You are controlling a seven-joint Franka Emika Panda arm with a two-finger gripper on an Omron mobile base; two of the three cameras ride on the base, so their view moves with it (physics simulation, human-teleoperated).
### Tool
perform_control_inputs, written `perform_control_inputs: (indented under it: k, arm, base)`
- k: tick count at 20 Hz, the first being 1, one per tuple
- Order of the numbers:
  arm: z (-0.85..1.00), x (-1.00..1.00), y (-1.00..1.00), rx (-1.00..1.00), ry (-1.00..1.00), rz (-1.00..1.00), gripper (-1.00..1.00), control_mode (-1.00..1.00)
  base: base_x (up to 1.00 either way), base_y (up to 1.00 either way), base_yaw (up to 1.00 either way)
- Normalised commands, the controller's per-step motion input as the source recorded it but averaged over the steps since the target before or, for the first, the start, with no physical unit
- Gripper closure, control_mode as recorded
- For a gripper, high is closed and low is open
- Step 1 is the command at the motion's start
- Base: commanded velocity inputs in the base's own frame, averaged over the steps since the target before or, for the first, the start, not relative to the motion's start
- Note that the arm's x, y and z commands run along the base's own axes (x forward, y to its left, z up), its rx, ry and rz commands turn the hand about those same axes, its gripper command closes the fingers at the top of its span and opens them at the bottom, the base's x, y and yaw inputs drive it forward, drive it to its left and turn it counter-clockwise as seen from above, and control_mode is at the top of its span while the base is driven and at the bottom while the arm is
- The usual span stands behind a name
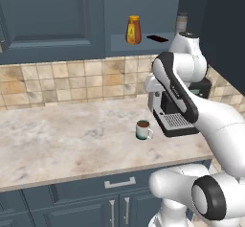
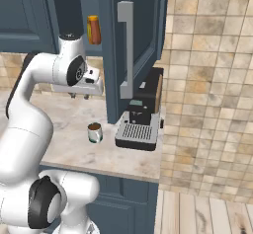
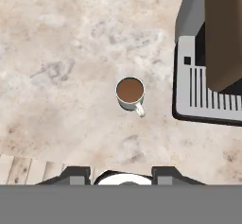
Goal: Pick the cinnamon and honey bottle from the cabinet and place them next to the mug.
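One tool (image 2: 79, 96) shut, empty, pointing down above mug (image 2: 94, 132).

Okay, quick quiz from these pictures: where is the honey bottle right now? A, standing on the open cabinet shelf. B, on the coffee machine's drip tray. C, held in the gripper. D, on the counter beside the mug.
A: the honey bottle stands upright in the cabinet's open shelf niche, well above the mug on the counter.
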Motion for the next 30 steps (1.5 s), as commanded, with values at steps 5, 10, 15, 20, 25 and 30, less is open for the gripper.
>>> perform_control_inputs:
  k: [5,10,15,20,25,30]
  arm:
    - [0.23,0.0,0.18,0.0,-0.2,-0.02,-1.0,-1.0]
    - [0.62,-0.05,0.09,0.0,-0.23,-0.08,-1.0,-1.0]
    - [0.67,-0.03,-0.01,0.0,-0.06,-0.21,-1.0,-1.0]
    - [0.66,0.01,-0.11,0.0,0.0,-0.33,-1.0,-1.0]
    - [0.55,0.1,-0.28,0.0,0.0,-0.37,-1.0,-1.0]
    - [0.11,0.13,-0.51,0.03,-0.08,-0.15,-1.0,-1.0]
  base:
    - [0.0,0.0,0.0]
    - [0.0,0.0,0.0]
    - [0.0,0.0,0.0]
    - [0.0,0.0,0.0]
    - [0.0,0.0,0.0]
    - [0.0,0.0,0.0]
